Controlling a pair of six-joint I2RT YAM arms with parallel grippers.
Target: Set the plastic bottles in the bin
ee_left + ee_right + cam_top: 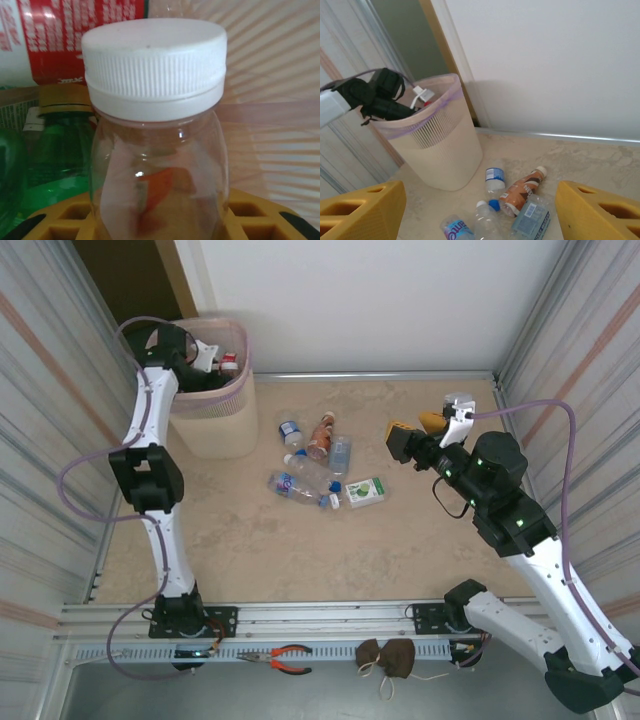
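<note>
Bin (215,425), far left of table (420,540): you have green bottles (52,167) and a red-labelled bottle (75,40) inside. Your left gripper (212,360), over it, clamps a clear white-capped bottle (160,165). Mid-table: several loose bottles (310,465). Your right gripper (415,427): jaws apart, empty.

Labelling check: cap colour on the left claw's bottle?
White cap, ribbed, on the bottle; best in left wrist view.

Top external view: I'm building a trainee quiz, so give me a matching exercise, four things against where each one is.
1 white-capped bottle
2 red-handled pliers
3 green-and-white pack
4 bin

A far left corner of the table
B held in the left jaws
C on the near rail
D right end of the bottle cluster

Pairs: 1-B, 2-C, 3-D, 4-A
</note>
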